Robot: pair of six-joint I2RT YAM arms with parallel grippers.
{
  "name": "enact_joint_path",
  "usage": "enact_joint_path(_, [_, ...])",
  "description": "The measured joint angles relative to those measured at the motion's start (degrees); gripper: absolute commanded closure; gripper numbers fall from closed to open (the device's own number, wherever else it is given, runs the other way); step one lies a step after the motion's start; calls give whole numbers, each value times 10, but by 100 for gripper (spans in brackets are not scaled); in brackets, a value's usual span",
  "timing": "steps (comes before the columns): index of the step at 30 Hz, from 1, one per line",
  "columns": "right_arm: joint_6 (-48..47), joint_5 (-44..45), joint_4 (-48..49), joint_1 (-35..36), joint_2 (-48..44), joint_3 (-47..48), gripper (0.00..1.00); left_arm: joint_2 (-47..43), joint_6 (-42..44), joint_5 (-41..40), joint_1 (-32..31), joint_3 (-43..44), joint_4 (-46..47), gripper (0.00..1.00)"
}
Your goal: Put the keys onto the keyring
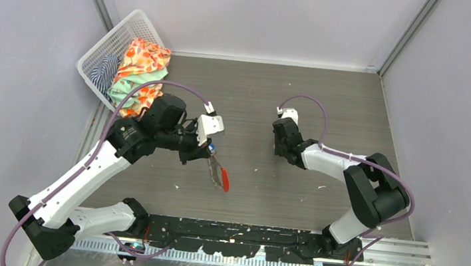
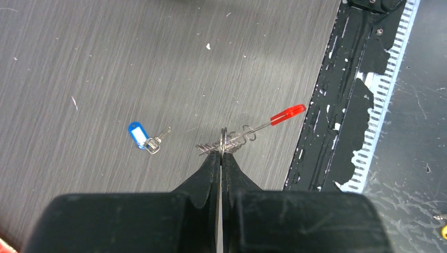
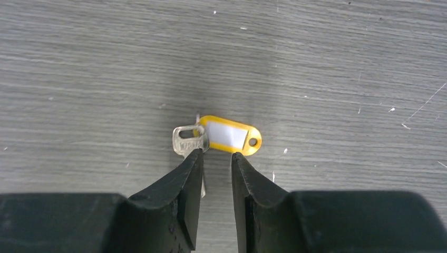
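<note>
The keyring (image 2: 227,140), a grey ring with a bit of chain, hangs above the table with my left gripper (image 2: 222,154) shut on the ring. Its red oval tag (image 2: 288,114) sticks out to the right; from above the tag (image 1: 224,181) dangles below the left gripper (image 1: 210,158). The blue-headed key (image 2: 142,135) lies flat on the table, left of the ring. The yellow-headed key (image 3: 227,138) lies under my right gripper (image 3: 216,153), whose jaws stand a little apart just above it. The key's metal blade runs down along the inner side of the left finger (image 3: 185,184). The right gripper (image 1: 280,145) points down at mid-table.
A white basket (image 1: 98,50) holding patterned cloths stands at the back left corner. A black rail (image 1: 241,237) runs along the near table edge, close to the red tag in the left wrist view. Grey walls close in three sides.
</note>
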Motion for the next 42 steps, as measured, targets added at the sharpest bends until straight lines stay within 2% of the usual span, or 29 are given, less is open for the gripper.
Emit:
enact_joint_path(13, [-11, -22, 75, -22, 33, 3, 67, 3, -2, 9, 3, 3, -9, 100])
enact_joint_path(33, [-11, -38, 95, -22, 28, 6, 58, -5, -1, 10, 3, 3, -9, 100])
enact_joint_path(42, [-12, -50, 99, -22, 26, 3, 66, -5, -2, 10, 3, 3, -9, 100])
